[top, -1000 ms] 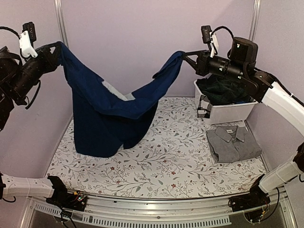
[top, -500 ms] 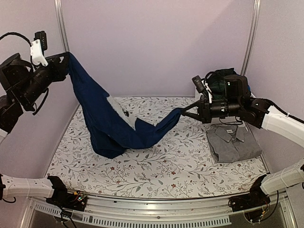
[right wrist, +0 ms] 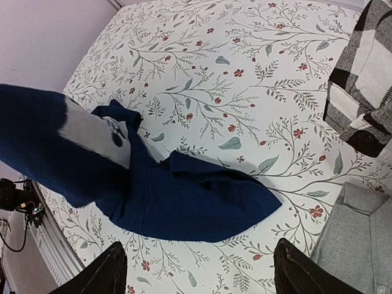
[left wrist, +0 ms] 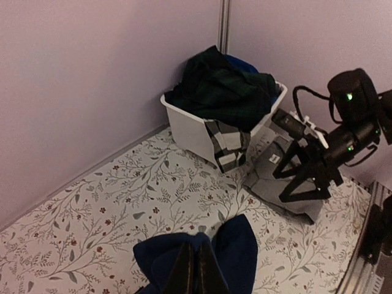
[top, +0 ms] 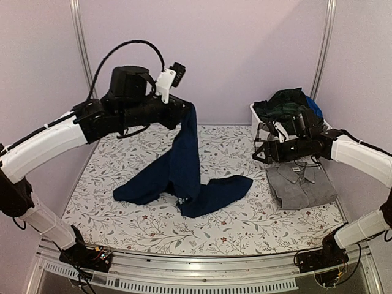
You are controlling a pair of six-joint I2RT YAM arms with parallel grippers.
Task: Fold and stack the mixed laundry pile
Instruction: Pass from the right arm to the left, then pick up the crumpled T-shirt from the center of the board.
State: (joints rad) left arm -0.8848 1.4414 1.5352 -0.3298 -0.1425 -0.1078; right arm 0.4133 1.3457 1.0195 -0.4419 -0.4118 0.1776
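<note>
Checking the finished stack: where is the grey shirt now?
In the top view, the grey shirt lies folded at the right, just on the near side of the white bin.

Navy garment (top: 184, 165) hangs from my clamped left hand (top: 185, 110), its lower part crumpled on the surface (top: 233, 214); grey collared garment (top: 300, 184) lies folded at right; dark green plaid garment (top: 285, 104) fills the bin (left wrist: 187, 131).

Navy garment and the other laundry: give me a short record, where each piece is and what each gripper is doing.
navy garment: one end held up, rest lying on the floral table cloth
left gripper: shut on navy garment
right gripper: open, holding nothing
grey shirt: folded flat beside the white bin
dark green plaid garment: piled in the bin
</note>
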